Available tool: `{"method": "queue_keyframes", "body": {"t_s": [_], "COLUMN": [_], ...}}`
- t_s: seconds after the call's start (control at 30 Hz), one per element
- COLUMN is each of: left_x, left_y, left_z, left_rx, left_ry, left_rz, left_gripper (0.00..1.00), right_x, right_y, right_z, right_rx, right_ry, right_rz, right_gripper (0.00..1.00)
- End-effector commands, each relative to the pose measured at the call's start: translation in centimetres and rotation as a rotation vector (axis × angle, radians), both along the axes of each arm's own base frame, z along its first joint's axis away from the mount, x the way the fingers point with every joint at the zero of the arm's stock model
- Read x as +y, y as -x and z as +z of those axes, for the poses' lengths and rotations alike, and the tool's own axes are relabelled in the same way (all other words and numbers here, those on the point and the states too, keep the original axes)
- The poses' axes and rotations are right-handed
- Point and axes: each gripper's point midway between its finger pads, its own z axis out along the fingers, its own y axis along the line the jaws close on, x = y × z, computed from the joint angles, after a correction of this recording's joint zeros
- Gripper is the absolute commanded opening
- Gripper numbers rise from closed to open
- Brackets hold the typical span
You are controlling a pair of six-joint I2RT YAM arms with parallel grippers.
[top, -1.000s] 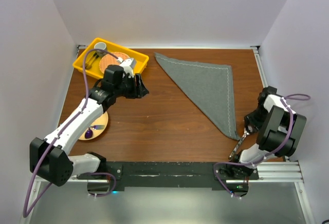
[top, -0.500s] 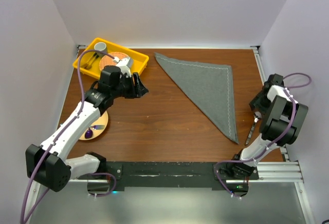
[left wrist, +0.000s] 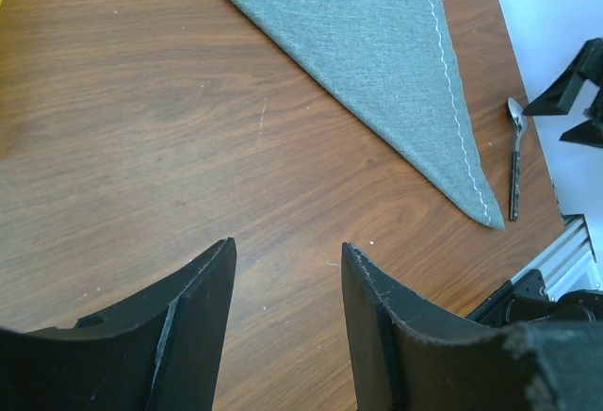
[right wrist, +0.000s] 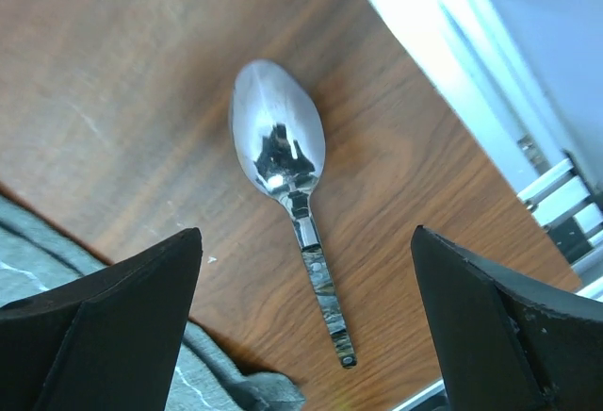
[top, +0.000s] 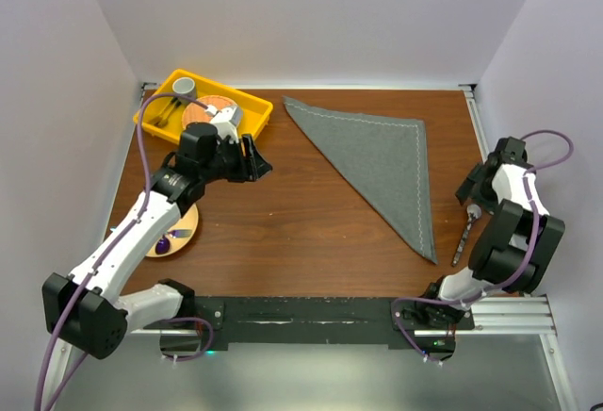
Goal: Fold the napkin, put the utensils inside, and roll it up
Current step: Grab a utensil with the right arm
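Top view, napkin [top: 377,161]: folded into a triangle, lying flat and unrolled on the worktop [top: 283,232]; nothing is seen on it.
Top view, spoon [top: 461,238]: lies on bare wood just right of the napkin's near tip, clear of the cloth. A second ago it was held at that tip by the right end effector [top: 474,194].
Top view, right end effector: the spoon has been released and the arm has drawn back; it is now right of the napkin, jaws spread wide and empty.
Top view, left end effector [top: 252,159]: hovers left of the napkin and has hardly moved over the last second.
Top view, surroundings: a yellow tray [top: 141,112] with a plate, a cup and more utensils sits far left of the napkin. A small round plate [top: 188,232] lies to the near left. Nothing stands between spoon and napkin.
Left wrist view, left end effector [left wrist: 283,270]: fingers moderately apart with nothing between them. The napkin's [left wrist: 377,53] stitched edge is seen ahead, and the spoon [left wrist: 515,156] lies just past its tip.
Right wrist view, right end effector [right wrist: 303,241]: fingers wide, with the spoon [right wrist: 283,166] lying free beneath them. The napkin's [right wrist: 28,284] corner is near the handle end.
Meaning for the task: the fold is judged done. The spoon has been set down beside the napkin, not inside it, so placing and rolling remain.
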Motion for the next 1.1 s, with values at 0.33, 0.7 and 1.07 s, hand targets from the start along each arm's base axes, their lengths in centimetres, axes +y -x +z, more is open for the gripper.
{"method": "queue_keyframes", "body": {"t_s": [0.33,0.7,1.07], "left_x": [1.0,1.2,1.7], "left_y": [1.1,1.4,1.7], "left_z": [2.4,5.2,5.4], "left_rx": [-0.043,-0.071,-0.028], "left_ry": [0.026,0.035,0.019], "left_rz": [0.029,0.033,0.069], "left_gripper": [0.54,0.54,0.56], "right_x": [1.0,-3.1,0.7], "right_y": [0.0,-0.6,-10.4], "right_z": [-5.3,-3.7,10.5], "right_rx": [0.096,0.174,-0.108], "right_ry": [-0.18,-0.006,0.294], "right_rz": [0.012,-0.005,0.159], "right_gripper": [0.66,0.0,0.0]}}
